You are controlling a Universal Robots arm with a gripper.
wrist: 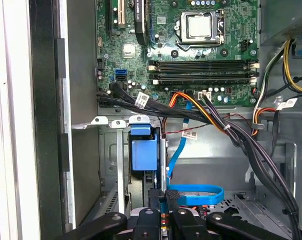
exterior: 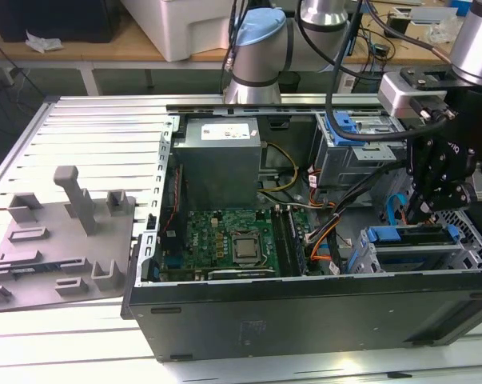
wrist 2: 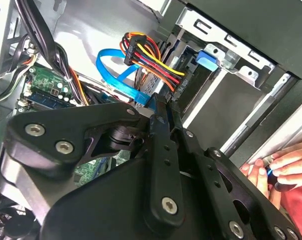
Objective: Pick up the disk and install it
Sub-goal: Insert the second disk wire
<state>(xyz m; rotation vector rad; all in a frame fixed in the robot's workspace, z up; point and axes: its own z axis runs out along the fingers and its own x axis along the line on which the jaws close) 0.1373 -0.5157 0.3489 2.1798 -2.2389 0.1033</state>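
Observation:
The disk stands edge-on in the grey drive cage [exterior: 456, 254] at the exterior view's right, in the front corner of the open computer case. Its long dark top edge shows between blue carrier ends. My black gripper [exterior: 419, 214] hangs just above that cage. In both wrist views its two fingers lie close together, shut, with nothing clearly held [wrist: 164, 199] [wrist 2: 166, 109]. A black power connector with coloured wires [wrist 2: 173, 82] and a flat blue data cable [wrist 2: 115, 70] [wrist: 196, 194] lie right by the fingertips.
The motherboard [exterior: 233, 240] and the grey power-supply box [exterior: 219, 164] fill the case's middle. A second cage with a blue bracket [exterior: 344, 126] stands behind. Cable bundles [wrist: 231, 130] cross beside the cage. A person's hand [wrist 2: 278, 167] rests at the case edge. A grey fixture plate [exterior: 61, 240] lies at the exterior view's left.

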